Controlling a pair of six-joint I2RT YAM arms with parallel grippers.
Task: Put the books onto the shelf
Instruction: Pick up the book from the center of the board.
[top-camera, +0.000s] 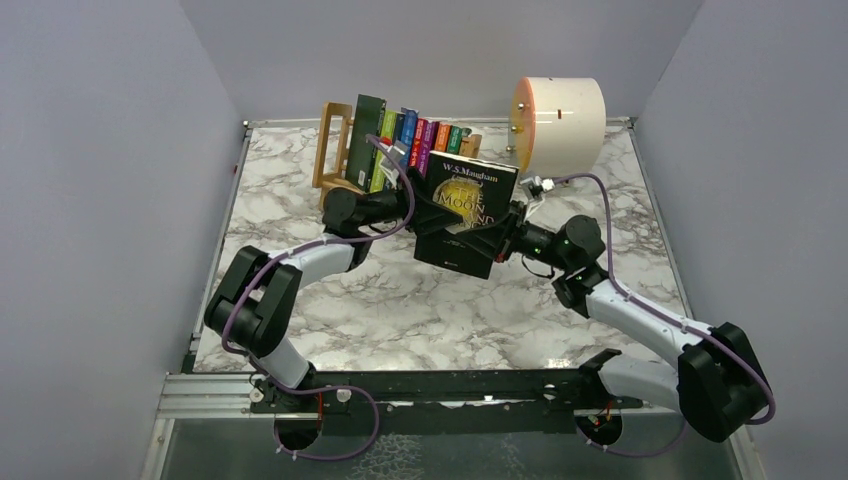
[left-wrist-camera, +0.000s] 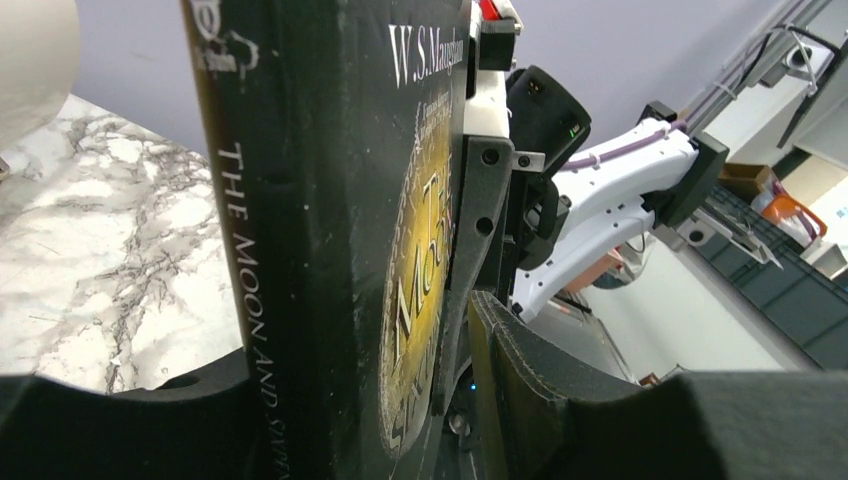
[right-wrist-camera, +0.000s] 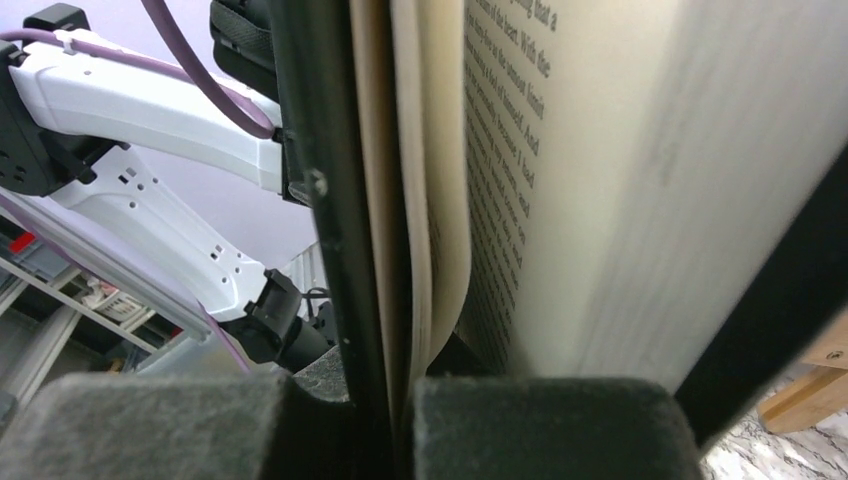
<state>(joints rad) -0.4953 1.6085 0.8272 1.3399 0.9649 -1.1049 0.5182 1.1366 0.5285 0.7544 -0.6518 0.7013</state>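
Marble tabletop (top-camera: 420, 310), grey walls.

Top view: shelf (top-camera: 330, 150) at back left already carries a row of books (top-camera: 420, 135). One black book (top-camera: 465, 215) hangs in mid-air in front of it, between left gripper (top-camera: 428, 210) and right gripper (top-camera: 498, 235). No loose book visible elsewhere.

Left wrist: jaws clamp the book across its thickness.

Right wrist: jaws pressed almost together, pinching the cover, perhaps a few leaves; pages (right-wrist-camera: 560, 200) fan open.

Judgement: nearly done, with this one volume left to shelve.

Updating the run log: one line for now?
left gripper: holding black book | right gripper: pinching its cover | book: off table, before shelf
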